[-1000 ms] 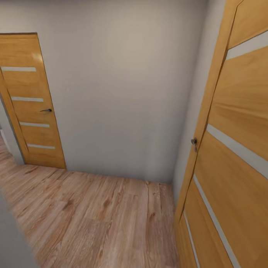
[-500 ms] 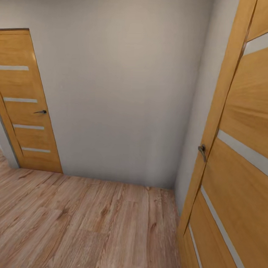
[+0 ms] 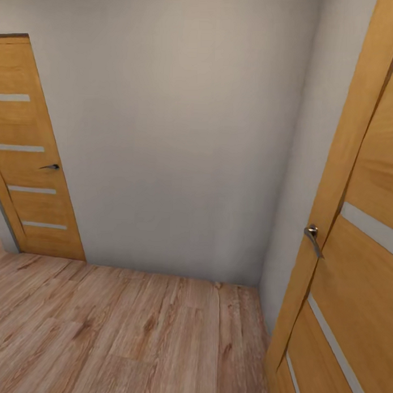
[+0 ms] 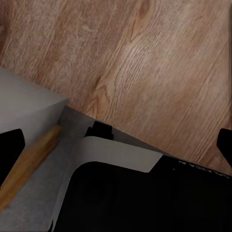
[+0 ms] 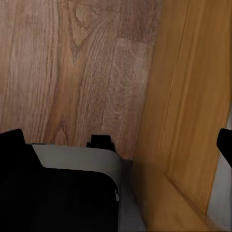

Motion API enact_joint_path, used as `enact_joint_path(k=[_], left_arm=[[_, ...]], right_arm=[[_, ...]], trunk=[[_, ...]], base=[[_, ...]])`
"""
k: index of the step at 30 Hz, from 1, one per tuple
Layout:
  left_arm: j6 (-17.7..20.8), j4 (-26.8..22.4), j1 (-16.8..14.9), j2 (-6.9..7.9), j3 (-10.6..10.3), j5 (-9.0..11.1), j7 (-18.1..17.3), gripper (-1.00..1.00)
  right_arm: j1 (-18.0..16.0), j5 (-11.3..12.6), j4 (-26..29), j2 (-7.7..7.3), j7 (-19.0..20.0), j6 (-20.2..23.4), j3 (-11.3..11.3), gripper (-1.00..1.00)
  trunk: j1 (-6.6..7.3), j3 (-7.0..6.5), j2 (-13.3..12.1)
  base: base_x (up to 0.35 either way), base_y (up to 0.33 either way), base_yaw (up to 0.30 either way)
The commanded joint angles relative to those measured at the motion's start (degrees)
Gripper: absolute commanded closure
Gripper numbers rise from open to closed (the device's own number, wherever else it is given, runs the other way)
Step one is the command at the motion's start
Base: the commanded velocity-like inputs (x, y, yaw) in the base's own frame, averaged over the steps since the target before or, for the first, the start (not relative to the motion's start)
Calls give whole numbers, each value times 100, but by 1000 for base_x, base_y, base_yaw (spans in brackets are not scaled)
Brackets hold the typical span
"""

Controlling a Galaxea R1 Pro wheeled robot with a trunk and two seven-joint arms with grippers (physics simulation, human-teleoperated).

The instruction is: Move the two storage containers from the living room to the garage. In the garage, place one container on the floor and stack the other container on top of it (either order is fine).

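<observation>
Neither of the storage containers is to be seen from the head or from either wrist, so where they lie cannot be told from this moment; nothing orange-red is carried between the fingers in the wrist views. The left gripper point(image 4: 116, 145) is seen with its dark fingertips point(image 4: 10, 145) at opposite edges of the left wrist view, so its jaws are judged wide apart and empty, above wood planks and the robot's own black and white base point(image 4: 125, 188). The right gripper point(image 5: 116, 145) is likewise spread and empty, with a light-wood door face point(image 5: 193, 106) close beside it. From the head, a plain white wall point(image 3: 181, 139) is faced across a light wood plank floor point(image 3: 118, 335); a near door point(image 3: 352, 270) with a metal handle point(image 3: 312, 235) stands at the right, and a far door point(image 3: 28, 156) with frosted strips stands at the left. Compared with a second ago, the whole picture has slid: the near door is pushed further to the right edge and the far door further left, which is read as the camera turning or advancing, not the doors moving. The robot is judged to be in transit through a hallway, with no container in hand
</observation>
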State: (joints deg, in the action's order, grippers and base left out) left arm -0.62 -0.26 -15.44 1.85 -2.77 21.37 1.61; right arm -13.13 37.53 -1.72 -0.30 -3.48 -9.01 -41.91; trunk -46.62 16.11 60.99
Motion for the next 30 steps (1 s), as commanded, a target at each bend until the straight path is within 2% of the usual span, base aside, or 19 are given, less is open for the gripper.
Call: enact_joint_path(k=[1,24,30], left_arm=[[-6,-1,-3,0,-30,34,14,-100],[-7,-1,-3,0,-30,34,13,-100],[-5,-1,-3,0,-30,34,13,-100]], right_arm=[[-5,35,-12,3,-3,-22,-46,-100],[-5,35,-12,12,-3,-20,-46,-100],[-5,35,-8,94,7,-12,-54,-100]], trunk=[[-4,7,4],[-4,7,4],[-4,7,4]], base=[[321,0,0],[321,0,0],[321,0,0]])
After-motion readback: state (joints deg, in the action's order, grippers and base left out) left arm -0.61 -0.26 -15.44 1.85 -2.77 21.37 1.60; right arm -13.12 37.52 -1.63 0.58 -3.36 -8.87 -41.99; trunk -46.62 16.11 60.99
